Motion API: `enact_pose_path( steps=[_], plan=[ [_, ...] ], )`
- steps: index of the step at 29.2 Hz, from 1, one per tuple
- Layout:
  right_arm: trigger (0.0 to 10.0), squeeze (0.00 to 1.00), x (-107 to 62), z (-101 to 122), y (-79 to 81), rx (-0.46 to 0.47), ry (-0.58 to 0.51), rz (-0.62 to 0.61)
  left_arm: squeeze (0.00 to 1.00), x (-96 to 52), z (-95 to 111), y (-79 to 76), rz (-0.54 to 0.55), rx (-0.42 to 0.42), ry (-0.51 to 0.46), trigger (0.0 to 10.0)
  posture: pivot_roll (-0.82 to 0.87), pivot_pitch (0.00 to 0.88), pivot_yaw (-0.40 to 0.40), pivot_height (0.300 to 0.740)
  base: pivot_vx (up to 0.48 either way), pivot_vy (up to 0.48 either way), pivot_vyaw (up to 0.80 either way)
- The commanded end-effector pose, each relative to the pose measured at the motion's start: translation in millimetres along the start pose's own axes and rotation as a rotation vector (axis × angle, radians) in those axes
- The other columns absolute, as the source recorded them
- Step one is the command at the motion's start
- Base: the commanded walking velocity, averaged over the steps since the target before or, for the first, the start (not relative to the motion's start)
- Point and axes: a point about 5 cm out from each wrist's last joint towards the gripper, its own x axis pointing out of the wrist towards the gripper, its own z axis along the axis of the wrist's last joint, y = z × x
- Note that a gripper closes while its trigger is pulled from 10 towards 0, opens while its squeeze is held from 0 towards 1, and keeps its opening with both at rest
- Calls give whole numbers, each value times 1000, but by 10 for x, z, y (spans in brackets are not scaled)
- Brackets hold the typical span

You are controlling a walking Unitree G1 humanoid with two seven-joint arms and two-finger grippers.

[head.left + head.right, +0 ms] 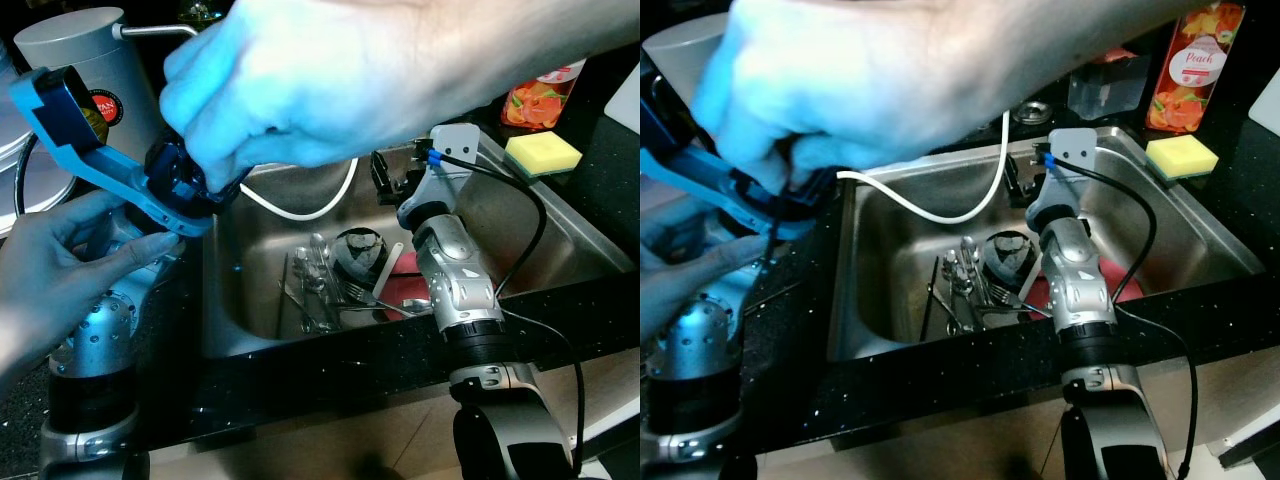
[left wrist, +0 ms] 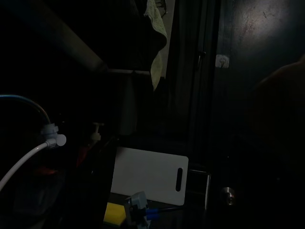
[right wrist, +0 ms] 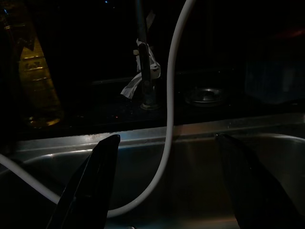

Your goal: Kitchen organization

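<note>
Steel sink (image 1: 1200, 215) holds cutlery (image 1: 965, 285); right gripper (image 3: 167, 183) spread above it.

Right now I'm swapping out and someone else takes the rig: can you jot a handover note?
Right tool: open, holding nothing, hanging over the sink near its back wall.
Left arm: a person's hands are working on its wrist, at a blue mount; a white water hose drapes into the sink. Its tool's state cannot be told.
In the sink: loose cutlery, a dark cup, a red item.
On the counter: a yellow sponge and a peach bottle.
Done: nothing sorted that I can see. Left: everything in the sink.
</note>
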Motion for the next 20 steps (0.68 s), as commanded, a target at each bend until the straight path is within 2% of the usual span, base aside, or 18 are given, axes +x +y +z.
enact_pose_path(
  steps=[1,20],
  plan=[
    [10000,0,14,30,26,3,-13,9,0,0,-26,-14,-2,-1,3,10000,-81,0,85,740,0,0,0],
    [10000,0,-1,21,23,4,-9,4,0,-11,-36,-33,0,1,8,10000,-83,0,86,740,0,0,0]
  ],
)
